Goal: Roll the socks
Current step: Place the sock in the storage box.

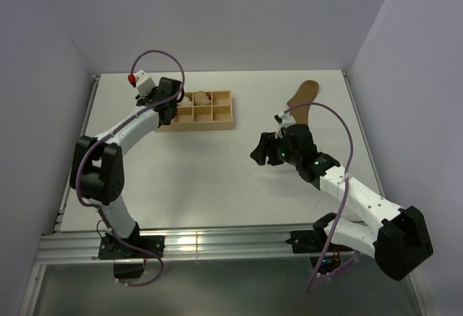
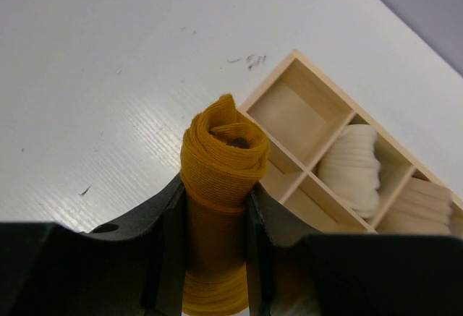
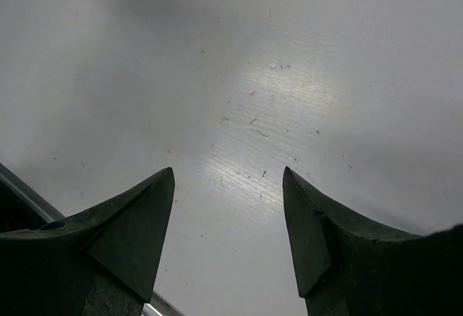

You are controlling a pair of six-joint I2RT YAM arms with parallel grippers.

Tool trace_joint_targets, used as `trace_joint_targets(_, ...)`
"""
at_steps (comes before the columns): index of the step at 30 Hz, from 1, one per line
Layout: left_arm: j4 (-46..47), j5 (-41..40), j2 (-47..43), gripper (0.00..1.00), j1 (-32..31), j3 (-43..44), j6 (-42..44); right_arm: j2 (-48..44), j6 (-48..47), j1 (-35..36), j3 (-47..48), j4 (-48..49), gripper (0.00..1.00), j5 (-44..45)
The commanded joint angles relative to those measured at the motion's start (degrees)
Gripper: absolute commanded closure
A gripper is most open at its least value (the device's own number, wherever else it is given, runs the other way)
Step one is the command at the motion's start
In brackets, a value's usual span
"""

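My left gripper (image 2: 215, 189) is shut on the mustard-orange sock (image 2: 223, 158), which is rolled into a tight cylinder and stands up between the jaws. It is held just above the near left corner of a wooden compartment tray (image 2: 340, 92). In the top view the left gripper (image 1: 168, 113) is at the tray's left end, and the roll is hidden there. The olive-brown sock (image 1: 302, 97) lies flat at the back right. My right gripper (image 1: 264, 153) is open and empty, near the sock's lower end; in its wrist view (image 3: 228, 175) only bare table shows.
The wooden tray (image 1: 217, 124) sits at the back centre-left. Pale rolled bundles (image 2: 351, 168) fill some compartments, another (image 2: 419, 204) beside it; the cell nearest the roll is empty. Walls close in the table at the left, back and right.
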Motion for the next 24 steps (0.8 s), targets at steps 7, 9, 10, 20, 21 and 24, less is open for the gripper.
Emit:
trace_joint_targets(7,9.64,-6.67,5.17,1.00,1.31,1.03,-0.84,0.33,-3.16,-0.24,-0.83,3.77,0.32,-2.42)
trace_joint_targets(9,11.57,-7.64,5.52,1.00,1.31,0.41,-0.74,0.24,-3.43,-0.32,-0.83,4.03,0.32,-3.03)
trace_joint_targets(10,12.45,-7.64,5.78,1.00,1.40,0.15,-0.22,0.15,-3.43,-0.24,-1.00,4.21,0.32,-3.21)
trace_joint_targets(20,12.11,-8.17,12.90,1.00,1.40,3.67,-0.48,0.51,-3.87,-0.32,-1.44,5.88,0.32,-4.88)
trace_joint_targets(21,12.81,-8.26,12.99,1.00,1.40,3.32,-0.13,0.16,-3.95,-0.32,-1.62,6.23,0.32,-4.88)
trace_joint_targets(24,14.40,-8.08,13.52,1.00,1.40,2.87,0.40,0.68,-4.31,-0.41,-1.53,6.32,0.32,-4.97)
